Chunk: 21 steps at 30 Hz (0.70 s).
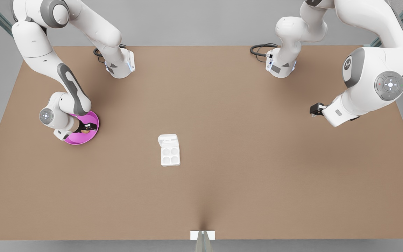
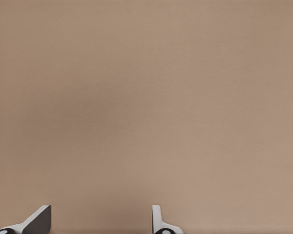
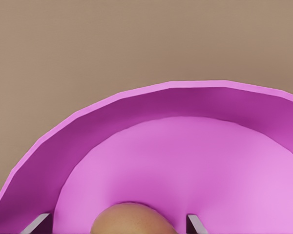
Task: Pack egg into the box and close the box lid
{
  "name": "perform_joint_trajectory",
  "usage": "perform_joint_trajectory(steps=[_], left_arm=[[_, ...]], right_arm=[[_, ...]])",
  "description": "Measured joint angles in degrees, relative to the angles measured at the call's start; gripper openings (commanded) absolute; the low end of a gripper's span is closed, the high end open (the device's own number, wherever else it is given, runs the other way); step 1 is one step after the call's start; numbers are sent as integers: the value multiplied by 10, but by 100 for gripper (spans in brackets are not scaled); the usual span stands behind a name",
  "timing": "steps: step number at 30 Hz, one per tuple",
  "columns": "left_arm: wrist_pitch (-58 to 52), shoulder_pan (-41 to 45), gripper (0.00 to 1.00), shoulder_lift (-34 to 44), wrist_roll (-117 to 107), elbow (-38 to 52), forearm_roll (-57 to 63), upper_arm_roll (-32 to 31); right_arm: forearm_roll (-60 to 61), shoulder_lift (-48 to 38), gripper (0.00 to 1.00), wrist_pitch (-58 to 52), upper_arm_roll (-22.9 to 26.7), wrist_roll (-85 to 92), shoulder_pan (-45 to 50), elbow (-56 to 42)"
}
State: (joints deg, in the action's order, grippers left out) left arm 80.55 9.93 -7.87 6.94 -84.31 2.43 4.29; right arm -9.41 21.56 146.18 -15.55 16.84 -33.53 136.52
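The tan egg (image 1: 85, 132) (image 3: 132, 219) lies in the pink plate (image 1: 79, 141) (image 3: 185, 112) at the front view's left. My right gripper (image 1: 86, 128) (image 3: 119, 220) is lowered into the plate, open, with one finger on each side of the egg and a gap showing beside it. The white box (image 1: 170, 156) sits mid-table, its four cups bare. The box lid (image 1: 168, 140) stands open, tilted up at the box's back edge. My left gripper (image 1: 312, 111) (image 2: 100, 220) hangs open over bare table at the front view's right, far from the box.
The brown table (image 1: 243, 168) spreads wide around the box. Both arm bases (image 1: 120, 64) (image 1: 280, 64) stand at the far edge with black cables beside them. A small white bracket (image 1: 202, 235) sits at the near edge.
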Motion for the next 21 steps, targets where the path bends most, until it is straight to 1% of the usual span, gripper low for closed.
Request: perform_joint_trajectory(steps=[10,11,12,13,14,18,21], left_arm=[[0,0,100,0,0,0,0,-1],[0,0,100,0,0,0,0,-1],[0,0,100,0,0,0,0,-1],[0,0,100,0,0,0,0,-1],[0,0,100,0,0,0,0,-1],[0,0,100,-2,0,0,0,-1],[0,0,100,-2,0,0,0,-1]], right_arm=[[-3,-1,100,-2,0,1,1,-9],[-3,-1,98,-2,0,1,1,-10],[-3,-1,92,-3,0,2,1,-11],[-3,-1,84,-3,0,2,1,-11],[-2,-1,63,-4,0,3,1,-12],[6,-1,50,-6,0,14,1,-14],[6,-1,47,-6,0,19,1,-15]])
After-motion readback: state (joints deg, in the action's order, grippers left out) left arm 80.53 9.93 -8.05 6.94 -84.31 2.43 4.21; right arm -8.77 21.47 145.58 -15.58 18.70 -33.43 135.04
